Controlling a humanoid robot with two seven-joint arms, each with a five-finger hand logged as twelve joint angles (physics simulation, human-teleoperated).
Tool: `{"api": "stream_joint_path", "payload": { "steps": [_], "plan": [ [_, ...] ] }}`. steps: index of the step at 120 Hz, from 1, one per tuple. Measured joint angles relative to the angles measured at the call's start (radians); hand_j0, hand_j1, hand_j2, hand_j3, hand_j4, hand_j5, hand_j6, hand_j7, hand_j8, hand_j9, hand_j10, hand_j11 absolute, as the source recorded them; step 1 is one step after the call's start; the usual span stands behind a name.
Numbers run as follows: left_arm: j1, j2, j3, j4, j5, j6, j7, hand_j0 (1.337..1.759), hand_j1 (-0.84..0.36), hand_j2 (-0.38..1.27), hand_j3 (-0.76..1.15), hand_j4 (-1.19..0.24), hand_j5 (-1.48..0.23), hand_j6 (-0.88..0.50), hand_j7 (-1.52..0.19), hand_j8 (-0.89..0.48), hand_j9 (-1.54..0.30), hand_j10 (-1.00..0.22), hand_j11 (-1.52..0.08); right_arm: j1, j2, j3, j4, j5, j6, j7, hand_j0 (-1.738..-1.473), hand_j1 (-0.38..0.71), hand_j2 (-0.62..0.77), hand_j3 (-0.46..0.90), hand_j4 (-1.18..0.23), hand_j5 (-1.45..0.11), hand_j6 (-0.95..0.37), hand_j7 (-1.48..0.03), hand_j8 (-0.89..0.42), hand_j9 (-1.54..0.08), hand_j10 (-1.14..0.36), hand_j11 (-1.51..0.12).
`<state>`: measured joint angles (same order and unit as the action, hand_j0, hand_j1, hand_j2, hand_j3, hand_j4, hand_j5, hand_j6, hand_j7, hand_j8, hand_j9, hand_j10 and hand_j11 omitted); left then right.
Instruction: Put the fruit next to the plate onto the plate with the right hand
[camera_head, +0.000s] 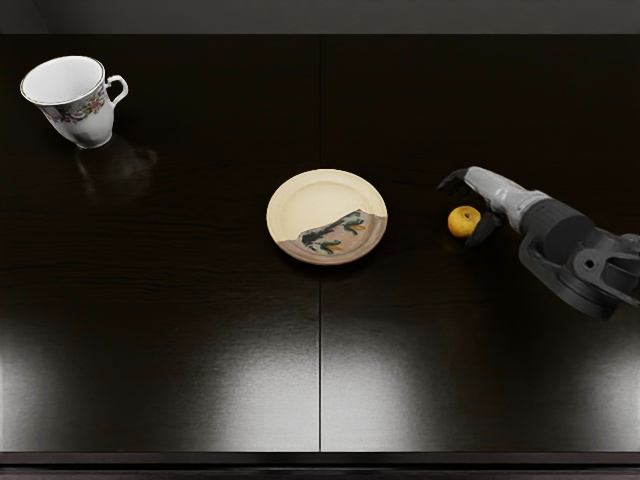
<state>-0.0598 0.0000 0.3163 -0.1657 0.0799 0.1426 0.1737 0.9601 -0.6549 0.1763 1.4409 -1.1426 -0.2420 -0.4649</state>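
From where I stand, a bare strip of dark table (200, 330) runs between the fruit (463, 221) and the plate (310, 200), wide enough for a hand to cross. The fruit's right side is taken up by the right hand (480, 203), fingers spread, its arm reaching in from the right edge. The one other obstacle, a cup (75, 100), stands in the back left corner, well apart from the plate. The whole front of the table lies open.

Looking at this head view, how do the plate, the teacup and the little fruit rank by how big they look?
1. Plate, only slightly ahead.
2. Teacup; it sits farther back, so the order of these two is uncertain.
3. Fruit, clearly smallest.
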Motion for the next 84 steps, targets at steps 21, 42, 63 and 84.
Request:
{"api": "stream_joint_path", "payload": {
  "steps": [21, 42, 63, 84],
  "plan": [
    [0.000, 0.000, 0.000, 0.000, 0.000, 0.000, 0.000, 1.658, 0.35, 0.00, 0.00, 0.00, 0.00, 0.00, 0.00, 0.00, 0.00, 0.00, 0.00, -0.002, 0.008, 0.000, -0.010, 0.000, -0.002, 0.000, -1.658, 0.06, -0.06, 0.00, -0.35, -0.45, -0.35, -0.45, -0.35, -0.45, -0.35, -0.45],
    [0.000, 0.000, 0.000, 0.000, 0.000, 0.000, 0.000, 1.658, 0.35, 0.00, 0.00, 0.00, 0.00, 0.00, 0.00, 0.00, 0.00, 0.00, 0.00, -0.004, 0.014, 0.000, -0.015, 0.001, -0.003, 0.000, -1.658, 0.09, -0.07, 0.00, -0.37, -0.48, -0.37, -0.47, -0.37, -0.47, -0.37, -0.47],
    [0.000, 0.000, 0.000, 0.000, 0.000, 0.000, 0.000, 1.658, 0.35, 0.00, 0.00, 0.00, 0.00, 0.00, 0.00, 0.00, 0.00, 0.00, 0.00, -0.008, 0.021, -0.001, -0.029, 0.002, -0.003, 0.000, -1.658, 0.10, -0.07, 0.00, -0.38, -0.49, -0.38, -0.49, -0.38, -0.49, -0.38, -0.49],
    [0.000, 0.000, 0.000, 0.000, 0.000, 0.000, 0.000, 1.658, 0.35, 0.00, 0.00, 0.00, 0.00, 0.00, 0.00, 0.00, 0.00, 0.00, 0.00, -0.012, 0.023, -0.002, -0.036, 0.000, -0.003, 0.000, -1.658, 0.12, -0.07, 0.00, -0.40, -0.51, -0.40, -0.51, -0.39, -0.51, -0.40, -0.51]
  ]
}}
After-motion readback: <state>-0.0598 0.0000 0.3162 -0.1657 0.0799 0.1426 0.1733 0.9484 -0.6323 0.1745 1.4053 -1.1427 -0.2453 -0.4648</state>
